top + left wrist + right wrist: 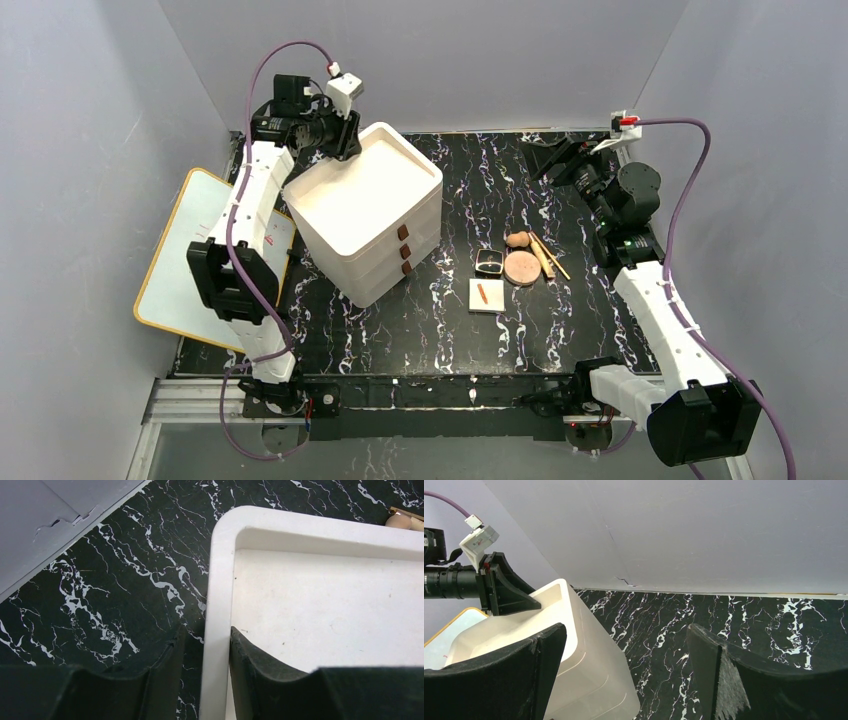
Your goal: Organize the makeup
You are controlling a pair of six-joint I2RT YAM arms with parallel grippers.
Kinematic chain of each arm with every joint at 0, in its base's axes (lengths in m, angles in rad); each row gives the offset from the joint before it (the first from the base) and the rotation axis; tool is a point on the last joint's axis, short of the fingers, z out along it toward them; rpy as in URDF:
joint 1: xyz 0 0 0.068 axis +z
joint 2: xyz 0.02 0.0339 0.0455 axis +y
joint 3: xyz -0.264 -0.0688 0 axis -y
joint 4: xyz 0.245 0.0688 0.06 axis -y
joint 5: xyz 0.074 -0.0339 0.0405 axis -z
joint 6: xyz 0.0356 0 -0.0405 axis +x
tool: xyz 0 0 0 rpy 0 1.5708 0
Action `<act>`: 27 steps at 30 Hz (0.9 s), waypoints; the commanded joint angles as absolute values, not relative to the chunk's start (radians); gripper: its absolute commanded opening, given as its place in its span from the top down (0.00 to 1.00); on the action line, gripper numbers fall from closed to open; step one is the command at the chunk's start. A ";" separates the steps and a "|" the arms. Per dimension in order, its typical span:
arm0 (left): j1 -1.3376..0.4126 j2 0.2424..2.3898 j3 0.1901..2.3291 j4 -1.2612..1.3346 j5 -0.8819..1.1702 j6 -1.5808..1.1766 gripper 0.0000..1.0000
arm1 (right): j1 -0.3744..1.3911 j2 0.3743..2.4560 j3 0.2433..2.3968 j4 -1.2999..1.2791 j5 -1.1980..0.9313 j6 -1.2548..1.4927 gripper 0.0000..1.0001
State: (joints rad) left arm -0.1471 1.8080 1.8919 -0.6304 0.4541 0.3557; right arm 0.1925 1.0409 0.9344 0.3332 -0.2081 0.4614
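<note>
We see black marbled table (450,330), grey walls (450,60), whiteboard (170,270) at left. Drawer box (365,200) stands left of makeup (520,267). Left gripper (206,631) narrowly straddles box rim; right gripper (625,630) wide, empty.

White arm links (255,195), black joints (215,280), looping purple cables (665,121), black wedge-shaped fingers (260,675)

**Makeup cluster right of the drawer box**

The three-drawer box (365,210) stands left of centre on the table (430,330). To its right lie the compact (489,262) and, just beside it on the right, the powder disc (522,267). The sponge (518,240) lies behind them, with the wooden sticks (547,256) to its right. The pad (487,295) lies in front of the compact.
</note>
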 commanded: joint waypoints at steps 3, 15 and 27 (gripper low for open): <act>-0.152 1.827 1.894 -0.627 0.414 0.357 0.74 | 0.198 1.041 0.924 0.385 -0.198 0.442 0.02; -0.152 1.872 1.941 -0.625 0.390 0.350 1.00 | 0.230 1.119 0.879 0.320 -0.163 0.369 0.01; -0.152 1.878 1.941 -0.624 0.380 0.356 1.00 | 0.572 1.200 0.867 0.290 -0.075 0.175 0.30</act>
